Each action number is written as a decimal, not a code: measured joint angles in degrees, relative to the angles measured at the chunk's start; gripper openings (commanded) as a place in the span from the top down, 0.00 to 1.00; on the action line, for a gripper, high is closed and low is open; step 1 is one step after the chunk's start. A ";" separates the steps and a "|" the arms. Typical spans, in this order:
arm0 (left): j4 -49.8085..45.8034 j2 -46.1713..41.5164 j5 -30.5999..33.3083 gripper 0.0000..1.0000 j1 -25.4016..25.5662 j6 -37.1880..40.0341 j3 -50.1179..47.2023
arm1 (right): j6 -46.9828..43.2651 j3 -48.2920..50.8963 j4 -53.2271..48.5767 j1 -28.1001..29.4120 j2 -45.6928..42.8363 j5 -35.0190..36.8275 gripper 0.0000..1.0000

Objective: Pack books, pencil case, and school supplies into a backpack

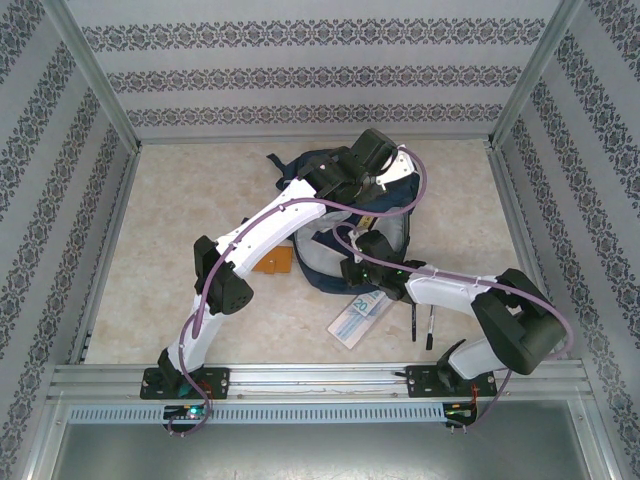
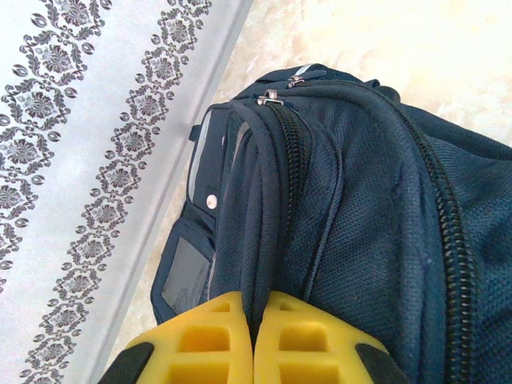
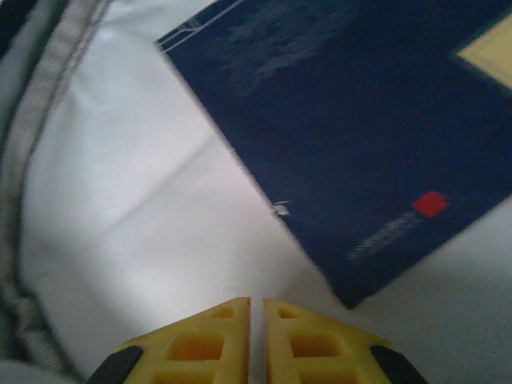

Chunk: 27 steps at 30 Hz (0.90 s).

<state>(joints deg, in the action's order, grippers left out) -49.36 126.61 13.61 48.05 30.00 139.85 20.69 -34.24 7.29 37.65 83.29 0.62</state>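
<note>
The navy backpack [image 1: 296,168] lies at the back middle of the table. My left gripper [image 2: 254,308] is shut on a fold of its fabric beside a zip. My right gripper [image 3: 257,304] hovers inside the backpack's mouth over the pale lining [image 3: 144,200], its jaws almost together with nothing between them. The thin dark navy book [image 3: 360,120] lies flat on that lining just ahead of it. The orange-brown notebook [image 1: 272,262] sits on the table left of the backpack. The pale pencil case [image 1: 358,318] and two black pens [image 1: 412,322] [image 1: 430,328] lie in front of it.
Patterned walls with metal posts close in the table on three sides. A metal rail [image 1: 320,378] runs along the near edge, where both arm bases stand. The left arm crosses over the notebook's side of the backpack.
</note>
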 measured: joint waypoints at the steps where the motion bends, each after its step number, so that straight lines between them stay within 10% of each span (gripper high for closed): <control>1: 0.00 0.00 -0.07 1.00 0.00 0.00 0.00 | 0.26 0.11 0.00 -0.02 0.00 1.64 0.91; 13: -0.46 0.00 -1.16 1.00 0.00 -0.11 0.00 | 5.42 -1.18 3.37 -7.89 4.90 10.99 0.92; 27: -0.42 0.00 -1.25 1.00 0.00 -1.16 0.00 | 17.40 0.61 9.73 -16.02 2.60 -6.14 0.88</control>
<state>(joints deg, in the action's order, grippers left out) -49.78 126.61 12.36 48.05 28.84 139.85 38.09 -33.63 17.02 21.63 85.89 -5.52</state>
